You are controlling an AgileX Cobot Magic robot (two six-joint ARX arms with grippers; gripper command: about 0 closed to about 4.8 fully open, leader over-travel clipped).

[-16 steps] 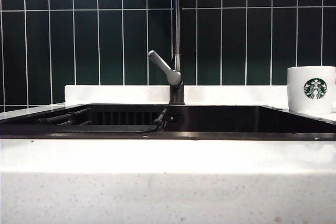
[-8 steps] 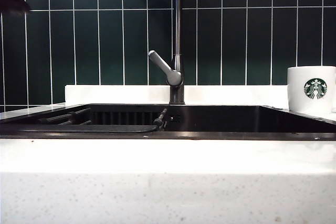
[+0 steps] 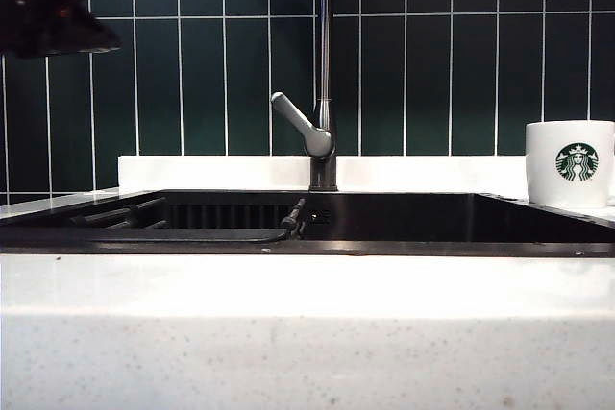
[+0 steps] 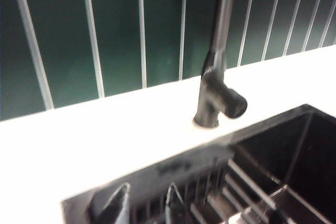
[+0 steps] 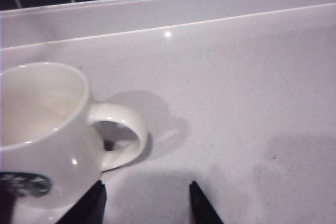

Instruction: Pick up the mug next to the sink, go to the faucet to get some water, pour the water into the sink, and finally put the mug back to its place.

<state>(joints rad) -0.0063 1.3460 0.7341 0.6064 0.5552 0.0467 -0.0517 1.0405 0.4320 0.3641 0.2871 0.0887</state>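
Low frontal exterior view; wrist views close above faucet and mug.

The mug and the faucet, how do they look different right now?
The mug is white and squat with a green logo; the faucet is a tall, thin dark pipe with a grey lever. The mug stands on the counter at the far right of the exterior view; the faucet rises behind the sink near the middle. Both stand upright and neither gripper, left or right, holds either.
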